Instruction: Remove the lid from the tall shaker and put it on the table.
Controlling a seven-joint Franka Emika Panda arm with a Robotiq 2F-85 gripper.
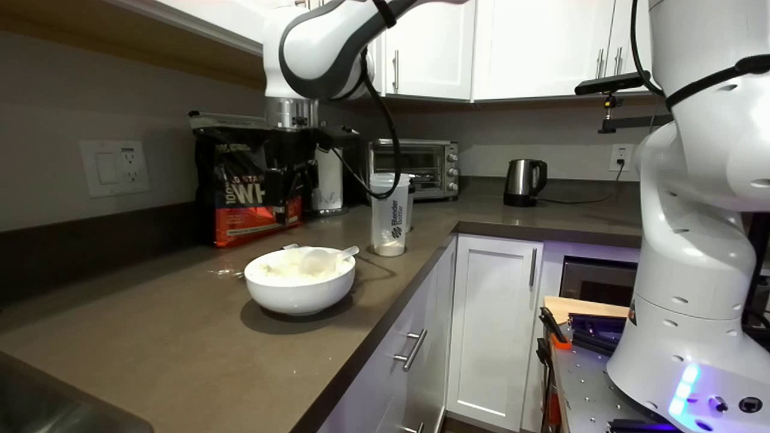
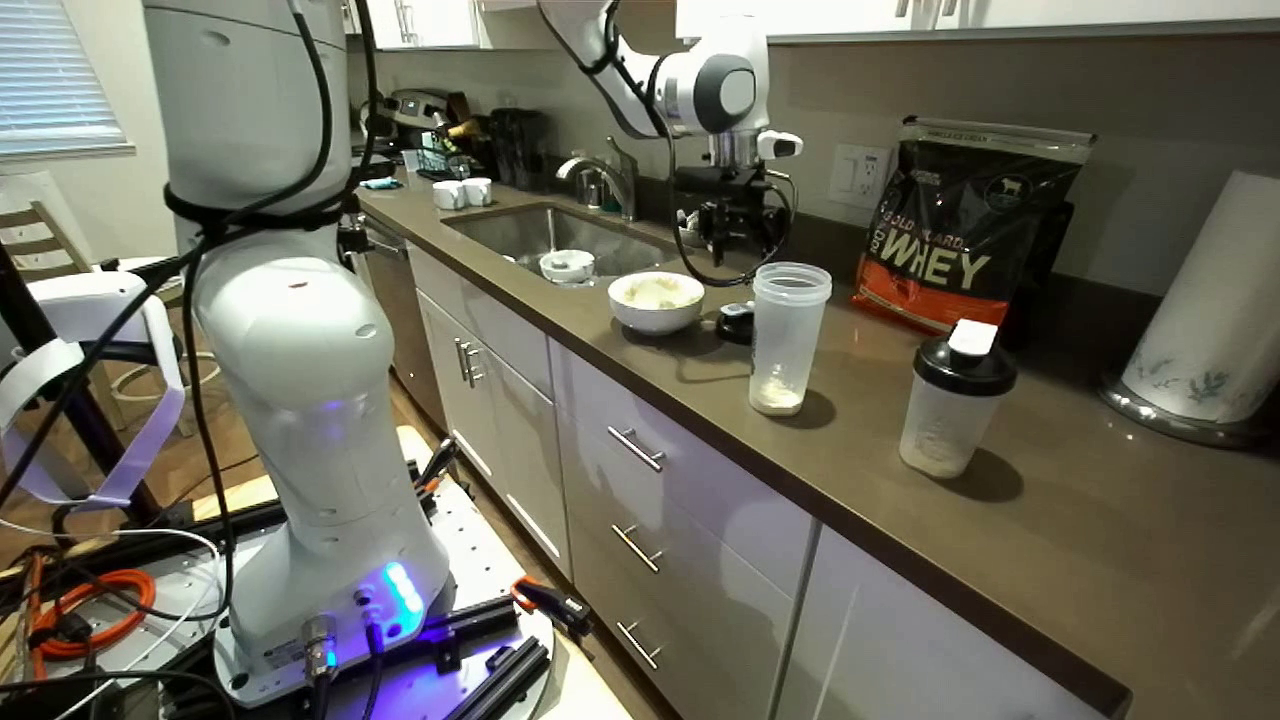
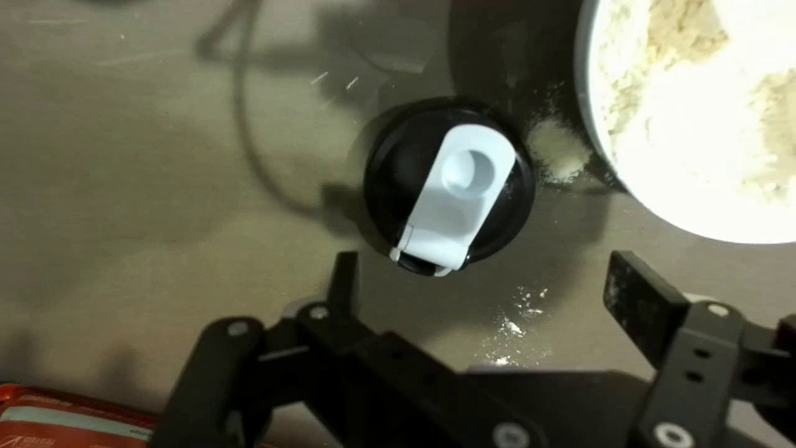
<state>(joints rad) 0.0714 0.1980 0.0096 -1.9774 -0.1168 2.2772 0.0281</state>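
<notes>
Bowl (image 3: 703, 221): overexposed in the wrist view, much detail lost to glare.
Counter (image 2: 1120, 570): dim, soft shadow beside the tall shaker (image 2: 788, 340).
Base light (image 2: 403, 597): blue, spilling violet.
Fingers (image 3: 643, 309): dark, perhaps out of focus.

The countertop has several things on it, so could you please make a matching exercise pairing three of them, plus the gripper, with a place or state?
Things
1. lid
2. tall shaker
3. short shaker
4. gripper

States
A. jaws apart, nothing gripped
B. upright, capped in black
C. lying on the countertop
D. upright, uncapped

Right pairs: 1-C; 2-D; 3-B; 4-A
</notes>
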